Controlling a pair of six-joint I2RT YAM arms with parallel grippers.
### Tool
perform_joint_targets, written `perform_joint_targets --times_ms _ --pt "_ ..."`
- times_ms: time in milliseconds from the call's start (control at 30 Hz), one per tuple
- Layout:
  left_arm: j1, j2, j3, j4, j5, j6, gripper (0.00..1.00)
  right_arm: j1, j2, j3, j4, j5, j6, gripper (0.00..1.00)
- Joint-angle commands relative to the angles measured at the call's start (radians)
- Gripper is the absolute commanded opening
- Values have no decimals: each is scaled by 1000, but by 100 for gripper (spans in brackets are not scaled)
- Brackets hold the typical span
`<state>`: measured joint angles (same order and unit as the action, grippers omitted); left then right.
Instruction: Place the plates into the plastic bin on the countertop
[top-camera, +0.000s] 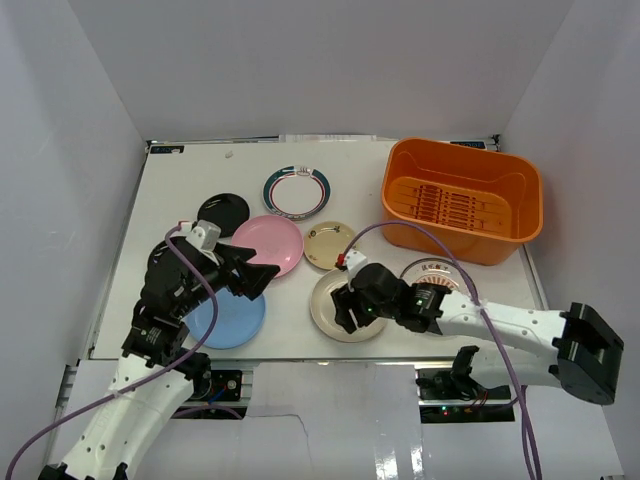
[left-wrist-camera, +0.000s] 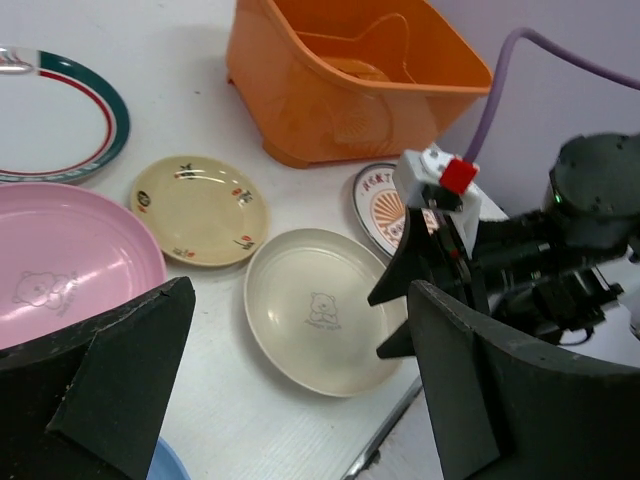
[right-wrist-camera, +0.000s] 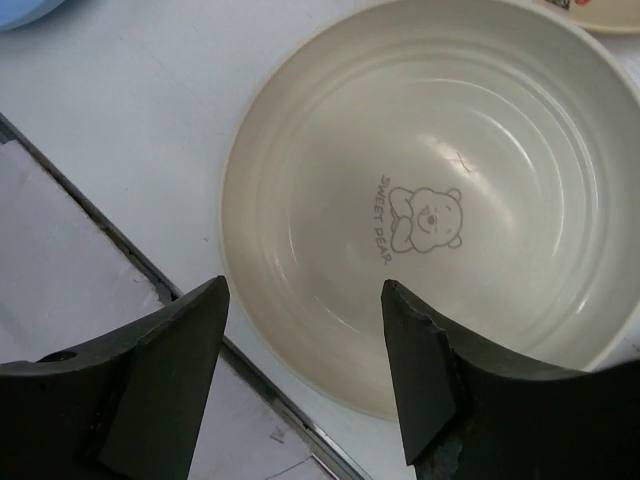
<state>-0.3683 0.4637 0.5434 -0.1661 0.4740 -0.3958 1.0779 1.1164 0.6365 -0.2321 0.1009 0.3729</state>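
Note:
The cream plate (top-camera: 328, 312) with a bear print lies near the countertop's (top-camera: 180, 180) front edge. My right gripper (top-camera: 345, 308) is open just above it; in the right wrist view one finger is over the plate's (right-wrist-camera: 440, 200) inside and the other outside its near rim, gripper (right-wrist-camera: 303, 290) empty. My left gripper (top-camera: 256, 276) is open and empty above the gap between the pink plate (top-camera: 272, 243) and the light blue plate (top-camera: 232, 320). The black plate (top-camera: 224, 212), green-red rimmed plate (top-camera: 296, 191) and small beige plate (top-camera: 329, 244) lie farther back. The orange-patterned plate (top-camera: 428, 268) is partly hidden by my right arm. The orange bin (top-camera: 395, 215) stands at the back right.
The bin (left-wrist-camera: 300, 100) holds no plates. The table's front edge (right-wrist-camera: 150, 290) runs close beside the cream plate. White walls enclose the table. A purple cable (top-camera: 400, 230) loops over the table in front of the bin.

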Motion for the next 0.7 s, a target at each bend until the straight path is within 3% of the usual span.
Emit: perform_joint_targets --times_ms 0,233,333,600,667 --pt "9 -46 39 -45 -171 17 98 83 81 104 1 189 -37 69" --pt "14 -79 49 -88 -300 8 98 206 288 229 -70 329 -68 73" --pt "14 -77 52 -104 -340 3 98 227 355 265 -96 378 -71 70" --pt "15 -77 58 -113 -351 0 98 240 465 295 -101 431 -77 48" --pt "17 -79 58 -113 -350 0 98 241 474 298 -99 433 -77 48"
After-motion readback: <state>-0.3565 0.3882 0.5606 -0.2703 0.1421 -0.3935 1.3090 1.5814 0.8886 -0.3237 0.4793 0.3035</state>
